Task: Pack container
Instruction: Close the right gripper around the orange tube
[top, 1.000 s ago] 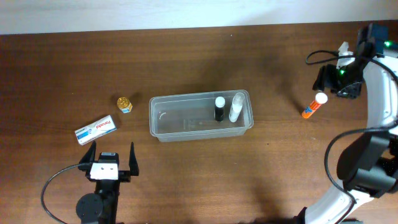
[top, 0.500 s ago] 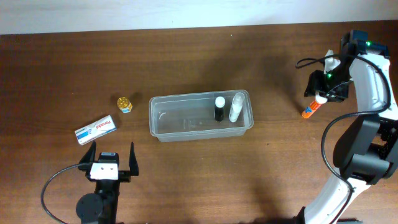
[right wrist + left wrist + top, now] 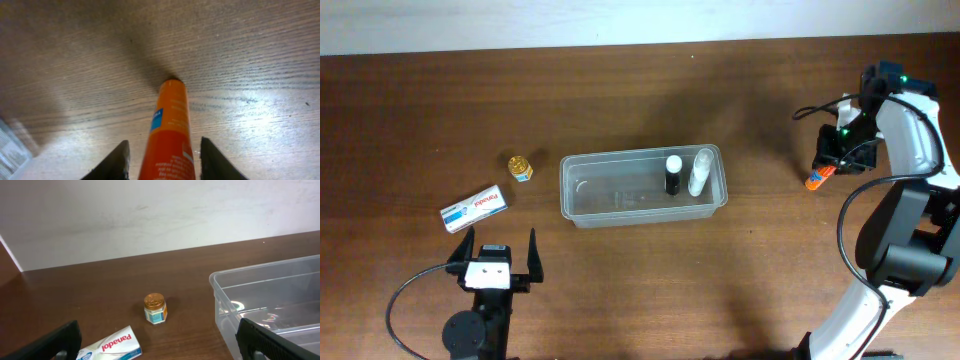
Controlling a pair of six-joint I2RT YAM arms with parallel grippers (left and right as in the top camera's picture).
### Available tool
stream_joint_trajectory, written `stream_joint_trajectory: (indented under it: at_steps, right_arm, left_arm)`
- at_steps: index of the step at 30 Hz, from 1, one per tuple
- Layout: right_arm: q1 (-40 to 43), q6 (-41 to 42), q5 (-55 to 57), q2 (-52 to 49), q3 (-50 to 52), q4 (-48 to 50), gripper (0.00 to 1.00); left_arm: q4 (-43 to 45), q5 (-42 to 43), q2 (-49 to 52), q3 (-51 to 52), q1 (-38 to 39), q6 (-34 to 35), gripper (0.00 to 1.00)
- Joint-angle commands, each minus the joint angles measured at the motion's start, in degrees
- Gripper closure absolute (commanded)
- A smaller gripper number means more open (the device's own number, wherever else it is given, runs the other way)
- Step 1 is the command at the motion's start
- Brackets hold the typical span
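Overhead, centre of frame: container [image 3: 610, 197] sits on the table [image 3: 740, 280], long side running left-right. Two items inside, both at its right end: black bottle [image 3: 673, 173] with a white cap, and white bottle [image 3: 700, 172] just to its right. They stand close together; I cannot tell whether they touch. Left two-thirds of the container is bare.

Left of frame, outside the container: jar [image 3: 520, 166] with a gold lid, near the container's left end but apart from it. Box [image 3: 475, 208] lies flat, lower left of the jar. Left wrist view shows both, untouched.

Right edge of frame: orange tube [image 3: 817, 179] stands upright on the table, well apart from the container.

Right gripper [image 3: 836, 155] is down over the tube's upper end. Wrist view: jaws spread, one finger [image 3: 117, 161] on each side of the tube, wood showing in the gap on both sides. No grip made.

Left gripper [image 3: 501, 248], lower left of frame, is spread wide and empty, pointing toward the box and jar.

Progress, by my count: two of five items packed. Tube, jar and box are left. Step in hand looks like the tube pick, needing a close, lift and carry leftward to the container.
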State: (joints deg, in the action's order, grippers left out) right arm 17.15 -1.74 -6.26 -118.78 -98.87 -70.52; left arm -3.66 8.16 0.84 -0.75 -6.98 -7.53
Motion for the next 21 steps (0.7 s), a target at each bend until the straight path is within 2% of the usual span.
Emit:
stream_joint_trajectory:
  at_steps: [1, 10, 21]
  right_arm:
    - [-0.3, 0.3, 1.1, -0.6, 0.5, 0.4, 0.67]
    - [-0.3, 0.3, 1.1, -0.6, 0.3, 0.5, 0.78]
    - [-1.7, 1.4, 0.7, 1.9, -4.4, -4.5, 0.81]
  left_arm:
    - [-0.2, 0.0, -0.5, 0.3, 0.1, -0.7, 0.01]
    - [-0.2, 0.0, -0.5, 0.3, 0.1, -0.7, 0.01]
    - [-0.2, 0.0, -0.5, 0.3, 0.1, -0.7, 0.01]
